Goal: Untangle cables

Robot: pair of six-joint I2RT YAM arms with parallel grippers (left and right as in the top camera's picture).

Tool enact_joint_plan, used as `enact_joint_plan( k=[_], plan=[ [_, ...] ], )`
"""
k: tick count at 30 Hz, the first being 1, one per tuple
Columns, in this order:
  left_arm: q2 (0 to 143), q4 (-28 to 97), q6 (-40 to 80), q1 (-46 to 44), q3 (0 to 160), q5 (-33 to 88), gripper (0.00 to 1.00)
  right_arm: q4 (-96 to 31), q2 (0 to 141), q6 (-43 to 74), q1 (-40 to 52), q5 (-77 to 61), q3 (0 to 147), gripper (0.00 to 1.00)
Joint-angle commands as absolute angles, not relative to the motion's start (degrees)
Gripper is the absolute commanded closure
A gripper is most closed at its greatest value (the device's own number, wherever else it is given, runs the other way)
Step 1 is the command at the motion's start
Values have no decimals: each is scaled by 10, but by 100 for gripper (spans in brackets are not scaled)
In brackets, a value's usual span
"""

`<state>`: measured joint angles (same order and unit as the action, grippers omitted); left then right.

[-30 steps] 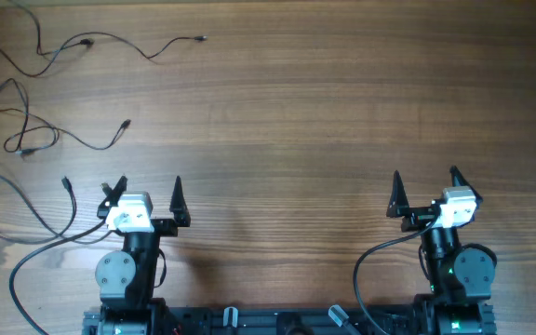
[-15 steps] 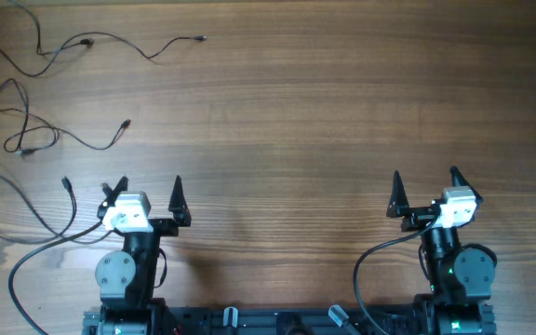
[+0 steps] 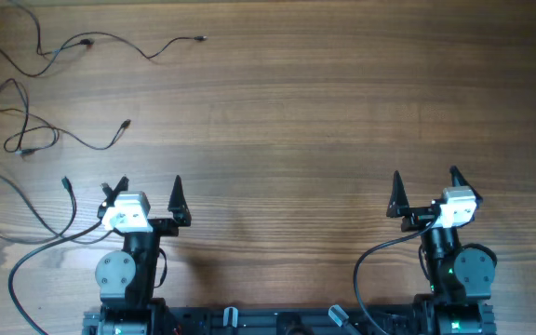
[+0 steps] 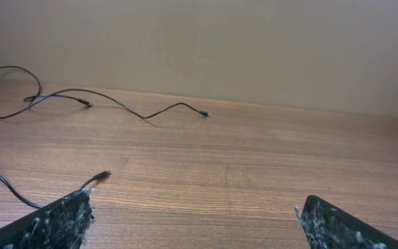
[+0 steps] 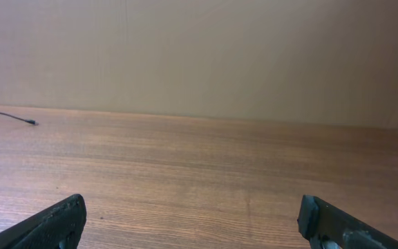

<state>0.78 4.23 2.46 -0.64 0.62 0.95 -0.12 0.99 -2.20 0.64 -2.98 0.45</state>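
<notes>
Both claws sit back by the base with nothing in them. The left gripper (image 3: 149,182) has its jaws spread wide, and so does the right gripper (image 3: 425,174). All the cables are in the far-left part of the table (image 3: 305,112), so I reckon this is a left-arm job and the right one can't add much from where it is.

The nearest strand (image 3: 66,186) has its plug just beside the left claw's outer finger. It runs down close to the arm's own thick cable (image 3: 12,279), so I'd pinch it right behind the plug and drag it clear without snagging that one.

Further out, the middle strand (image 3: 124,125) curls into a loop at its left end, with its plug end pointing toward the centre. Take it by that plug end and pull slowly along the wood so the loop opens instead of tightening.

Furthest away, the far strand (image 3: 84,42) snakes along the top-left edge. It looks clear of the other two, though I can't tell whether it crosses itself near the corner.
</notes>
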Motion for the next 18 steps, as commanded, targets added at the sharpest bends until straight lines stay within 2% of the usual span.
enact_joint_plan(
  k=[1, 18],
  plan=[
    [4, 44, 30, -8, 3, 15, 0, 1, 2, -13, 4, -30, 3, 0],
    [4, 44, 30, -8, 3, 15, 0, 1, 2, -13, 4, -30, 3, 0]
  ],
)
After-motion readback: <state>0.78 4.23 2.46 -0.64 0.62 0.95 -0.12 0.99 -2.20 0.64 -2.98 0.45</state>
